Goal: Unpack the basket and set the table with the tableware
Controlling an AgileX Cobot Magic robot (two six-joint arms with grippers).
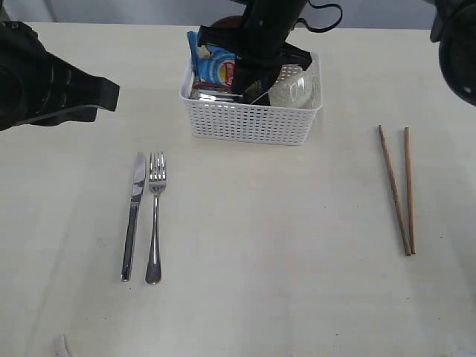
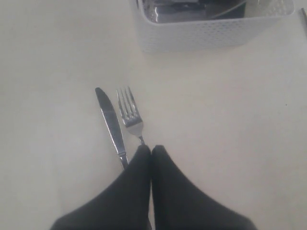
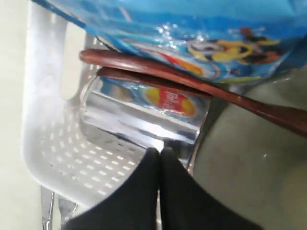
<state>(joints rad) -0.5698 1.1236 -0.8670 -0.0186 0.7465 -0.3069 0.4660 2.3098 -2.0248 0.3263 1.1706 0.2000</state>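
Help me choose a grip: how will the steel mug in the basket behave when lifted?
The steel mug looks rigid; its mirror finish is probably slippery. The wooden spoon apparently resting on it may shift too.

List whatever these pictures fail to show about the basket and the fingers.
Exterior view: the right arm covers the middle of the basket; contents beneath unseen.
Right wrist view: the right fingers meet at the steel mug; any pinch on its rim unclear.
Left wrist view: the left fingers hide the fork handle.
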